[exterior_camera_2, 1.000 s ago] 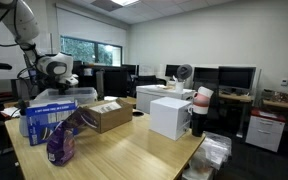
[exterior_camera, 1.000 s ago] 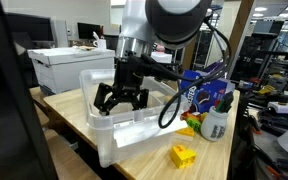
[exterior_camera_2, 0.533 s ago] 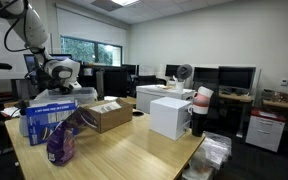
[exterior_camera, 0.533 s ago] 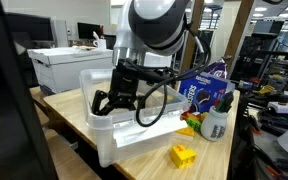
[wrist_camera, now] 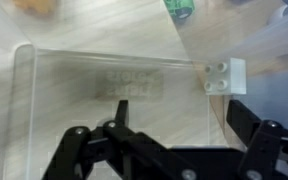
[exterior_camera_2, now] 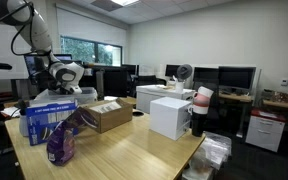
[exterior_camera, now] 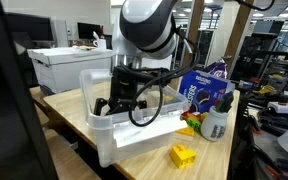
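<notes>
Gripper [exterior_camera: 117, 104] hovering in clear bin [exterior_camera: 104, 138], jaws standing apart, gripping nothing; yellow block [exterior_camera: 183, 155] lying outside at four o'clock, nothing picked yet.

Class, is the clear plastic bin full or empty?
Neither: in the wrist view the clear bin shows only a pale toy block.

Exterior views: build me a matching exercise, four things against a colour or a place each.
Things:
1. end effector
2. toy block
3. cube-shaped box
4. package

Colour or place:
A. blue
B. yellow
C. white
D. in the clear bin

Pairs: 1-D, 2-B, 3-C, 4-A.
</notes>
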Robot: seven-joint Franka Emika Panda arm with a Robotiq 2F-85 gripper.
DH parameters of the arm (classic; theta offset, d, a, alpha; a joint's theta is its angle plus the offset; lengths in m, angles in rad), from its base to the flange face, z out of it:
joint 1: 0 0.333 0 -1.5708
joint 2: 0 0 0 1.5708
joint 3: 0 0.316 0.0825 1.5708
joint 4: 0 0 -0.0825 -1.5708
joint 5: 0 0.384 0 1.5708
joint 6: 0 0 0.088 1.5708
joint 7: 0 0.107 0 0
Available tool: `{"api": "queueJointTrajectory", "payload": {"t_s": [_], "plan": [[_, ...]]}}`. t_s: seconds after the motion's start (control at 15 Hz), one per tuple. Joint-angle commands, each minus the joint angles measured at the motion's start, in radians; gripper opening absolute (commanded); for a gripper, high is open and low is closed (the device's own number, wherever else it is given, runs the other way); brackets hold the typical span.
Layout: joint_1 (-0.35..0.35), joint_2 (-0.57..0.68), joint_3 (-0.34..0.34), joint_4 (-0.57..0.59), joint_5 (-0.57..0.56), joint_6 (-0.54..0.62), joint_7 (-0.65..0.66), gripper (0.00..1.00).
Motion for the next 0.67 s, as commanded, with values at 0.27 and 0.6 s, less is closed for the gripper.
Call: {"api": "queueJointTrajectory", "payload": {"t_s": [0.27, 0.6], "plan": [[-0.032, 0.05, 0.016, 0.075, 0.069, -0.128, -0.034, 1.0], [-0.035, 0.072, 0.008, 0.096, 0.083, -0.177, -0.035, 1.0]]}}
